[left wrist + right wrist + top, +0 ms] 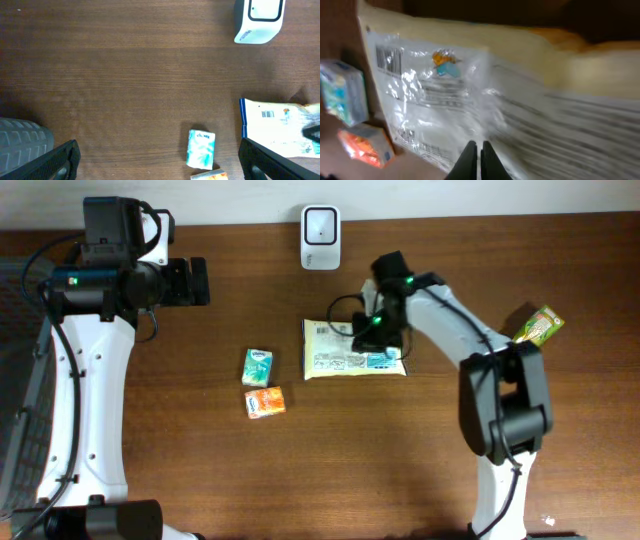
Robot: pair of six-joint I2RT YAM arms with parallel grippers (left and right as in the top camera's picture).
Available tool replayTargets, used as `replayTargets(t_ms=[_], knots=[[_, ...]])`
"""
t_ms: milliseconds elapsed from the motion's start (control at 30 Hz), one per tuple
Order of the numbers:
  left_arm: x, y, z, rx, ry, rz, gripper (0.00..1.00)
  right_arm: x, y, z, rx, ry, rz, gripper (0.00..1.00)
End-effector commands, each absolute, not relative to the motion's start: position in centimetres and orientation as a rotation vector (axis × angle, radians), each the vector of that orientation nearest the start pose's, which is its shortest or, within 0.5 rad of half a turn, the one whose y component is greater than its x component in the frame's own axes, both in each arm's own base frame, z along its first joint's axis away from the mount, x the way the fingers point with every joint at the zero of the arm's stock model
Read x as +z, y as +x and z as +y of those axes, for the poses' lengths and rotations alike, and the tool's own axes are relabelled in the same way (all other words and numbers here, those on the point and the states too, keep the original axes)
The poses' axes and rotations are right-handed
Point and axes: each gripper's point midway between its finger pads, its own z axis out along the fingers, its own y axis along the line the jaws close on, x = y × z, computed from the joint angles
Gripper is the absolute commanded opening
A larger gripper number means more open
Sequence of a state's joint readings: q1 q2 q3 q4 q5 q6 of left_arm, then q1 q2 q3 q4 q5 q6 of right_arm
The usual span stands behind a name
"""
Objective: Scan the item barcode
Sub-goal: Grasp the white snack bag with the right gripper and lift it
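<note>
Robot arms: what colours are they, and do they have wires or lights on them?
The left arm and right arm are white tubes with chunky black joints. Thin black cables run along them, and small green lights glow on the black parts. The left gripper and right gripper are black, with two fingers each.

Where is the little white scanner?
In the overhead view, the scanner stands at the top middle of the table, just above the flat white packet.
</note>
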State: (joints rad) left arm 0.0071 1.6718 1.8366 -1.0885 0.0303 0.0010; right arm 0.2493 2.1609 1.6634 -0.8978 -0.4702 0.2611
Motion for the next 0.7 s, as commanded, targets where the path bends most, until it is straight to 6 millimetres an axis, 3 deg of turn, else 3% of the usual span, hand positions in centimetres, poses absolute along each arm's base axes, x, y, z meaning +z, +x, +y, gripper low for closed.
replayTargets(t_ms=[0,67,133,200,267,333,467,500,567,600,667], knots=[[29.1,42.5,-0.2,-0.035,0.022,2.465,0.99,10.8,44.4,12.5,0.862,-0.007,2.828,0.45],[29.0,42.5,-0.2,-0.035,0.022,2.466,0.99,9.1,43.9,8.6,0.845,0.04,2.865,0.59],[29.0,42.5,-0.2,-0.035,0.022,2.466,0.99,6.9,43.3,8.0,0.897,0.008,2.89,0.66],[29.1,42.5,-0.2,-0.035,0.022,2.465,0.99,5.0,42.7,10.0,1.113,-0.129,2.851,0.73],[29.0,42.5,-0.2,-0.035,0.022,2.466,0.99,3.2,42.6,11.8,1.33,-0.146,2.788,0.75],[29.0,42.5,-0.2,-0.035,0.022,2.466,0.99,2.6,42.4,13.2,1.411,-0.167,2.767,0.75],[29.0,42.5,-0.2,-0.035,0.022,2.466,0.99,0.5,41.1,17.5,1.398,-0.215,2.862,0.75],[29.0,42.5,-0.2,-0.035,0.022,2.466,0.99,-0.8,40.9,18.2,1.357,-0.161,2.925,0.7],[29.0,42.5,-0.2,-0.035,0.022,2.466,0.99,-2.7,40.6,19.4,1.326,-0.102,2.983,0.36],[29.0,42.5,-0.2,-0.035,0.022,2.466,0.99,-2.8,40.7,19.4,1.322,-0.075,2.993,0.2],[29.0,42.5,-0.2,-0.035,0.022,2.466,0.99,-2.6,40.9,19.3,1.335,-0.071,2.978,0.04]])
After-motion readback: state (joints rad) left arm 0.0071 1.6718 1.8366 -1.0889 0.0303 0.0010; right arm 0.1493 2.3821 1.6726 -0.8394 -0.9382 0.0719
